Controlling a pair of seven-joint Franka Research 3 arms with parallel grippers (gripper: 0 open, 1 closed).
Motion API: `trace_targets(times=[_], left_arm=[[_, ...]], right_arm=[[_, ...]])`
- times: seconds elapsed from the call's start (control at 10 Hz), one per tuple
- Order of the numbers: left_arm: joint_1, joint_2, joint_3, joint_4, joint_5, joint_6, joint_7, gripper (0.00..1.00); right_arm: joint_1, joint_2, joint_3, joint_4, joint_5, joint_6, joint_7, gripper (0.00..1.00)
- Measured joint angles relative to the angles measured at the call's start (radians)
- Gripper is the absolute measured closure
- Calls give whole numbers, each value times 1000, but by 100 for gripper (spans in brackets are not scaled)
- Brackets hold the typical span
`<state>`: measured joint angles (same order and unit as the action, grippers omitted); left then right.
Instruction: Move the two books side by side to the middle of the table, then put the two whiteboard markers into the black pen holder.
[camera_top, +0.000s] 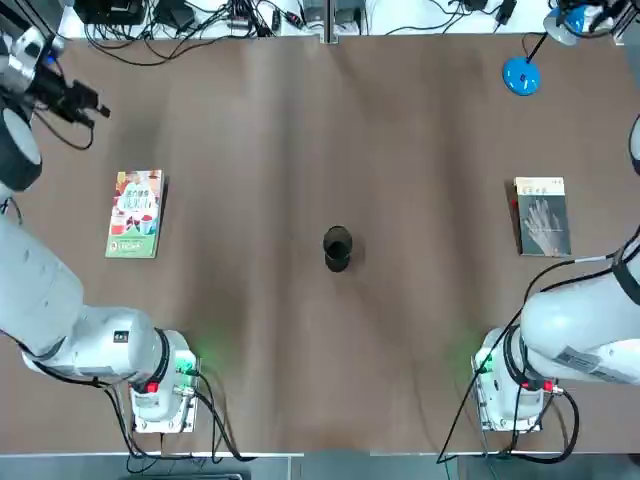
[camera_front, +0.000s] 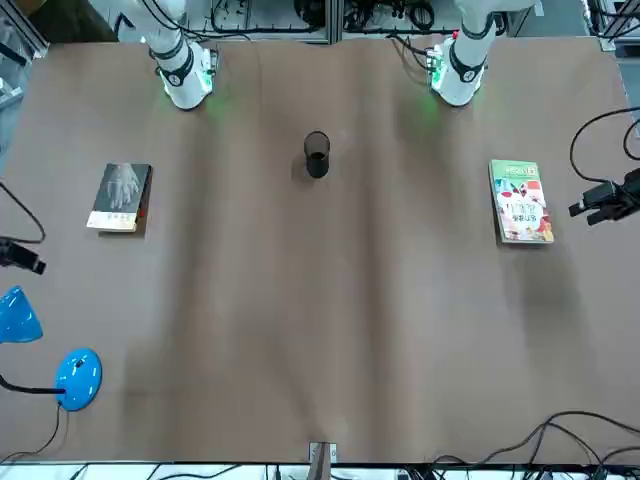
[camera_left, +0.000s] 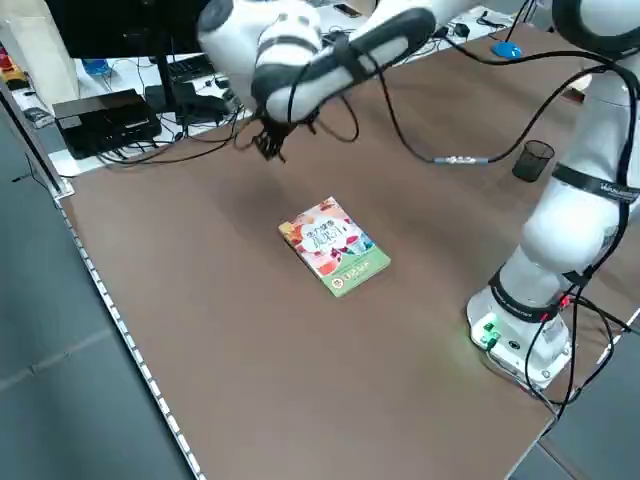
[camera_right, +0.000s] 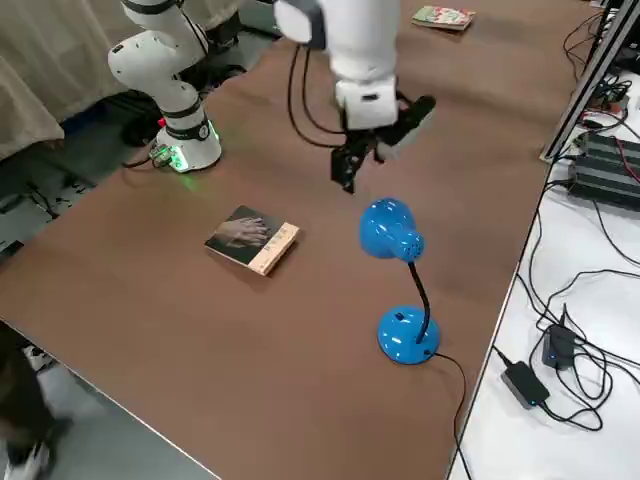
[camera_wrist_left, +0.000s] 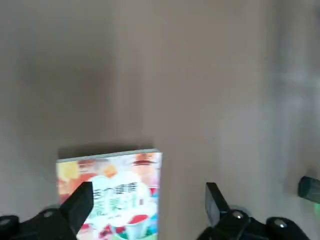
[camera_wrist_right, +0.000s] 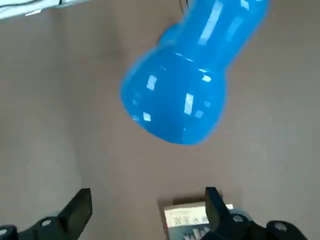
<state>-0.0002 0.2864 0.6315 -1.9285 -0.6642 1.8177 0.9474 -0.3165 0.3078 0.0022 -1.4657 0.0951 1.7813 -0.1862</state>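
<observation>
Left pincer, 10 o'clock: wide apart above table. Right pincer, 2 o'clock: likewise apart. Black pen holder upright, near clock centre.

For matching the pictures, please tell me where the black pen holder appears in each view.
Top view: black pen holder near centre.
Front view: upper centre.
Left side view: upper right.
Right side view: not in it.
Left wrist view: right edge, a dark round end, likely it.
Right wrist view: not in it.
Shared landmark: brown tabletop, in all six.
</observation>
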Motion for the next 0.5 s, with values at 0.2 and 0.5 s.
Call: trace_targets(times=[0.2,0.5], left_arm=[[74,124,23,2,-93,2,180,1],[120,273,22,48,-171,5,305,1]], right_arm=[[-136,9,-3,-2,92,-91,-256,0],[-321,96,-3,-26,215,-230,-640,0]])
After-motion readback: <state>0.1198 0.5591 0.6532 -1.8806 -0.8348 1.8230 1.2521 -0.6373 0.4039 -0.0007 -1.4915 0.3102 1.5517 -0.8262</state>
